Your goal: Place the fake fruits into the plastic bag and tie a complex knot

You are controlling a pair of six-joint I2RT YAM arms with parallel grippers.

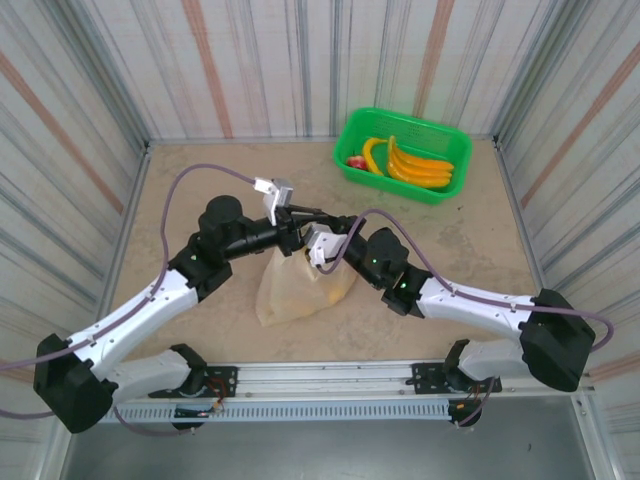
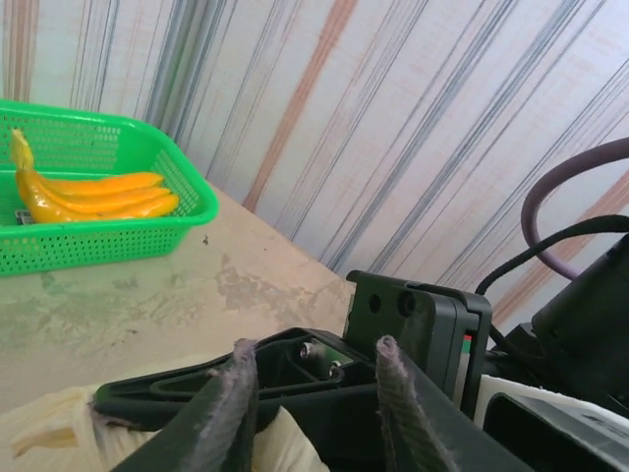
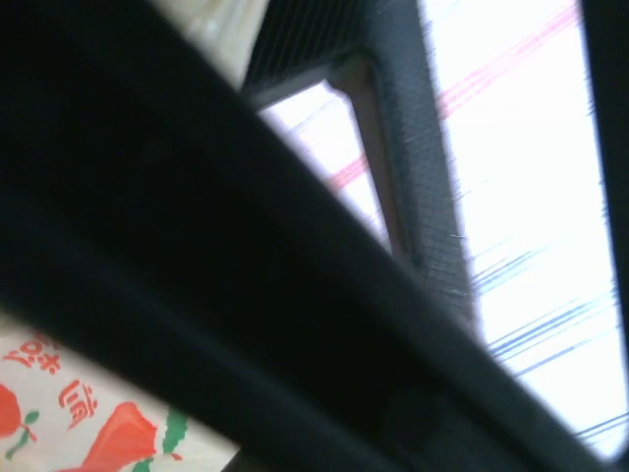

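The cream plastic bag (image 1: 290, 288) lies at the table's middle, its top bunched up between the two arms. My left gripper (image 1: 312, 220) hovers over the bag's top, and its grey fingers (image 2: 234, 398) stand apart with nothing gripped; the gripper (image 2: 314, 346) faces the right arm's black wrist. A fold of the bag (image 2: 44, 433) shows below it. My right gripper (image 1: 308, 250) is down at the bag's top, its jaws hidden; printed bag film (image 3: 59, 413) lies close under it. Yellow bananas (image 1: 415, 165) and a red fruit (image 1: 356, 161) lie in the basket.
The green basket (image 1: 445, 130) stands at the far right corner, and its wall (image 2: 98, 241) shows in the left wrist view with bananas (image 2: 98, 197) inside. Striped walls close in the table on three sides. Purple cables arc over both arms.
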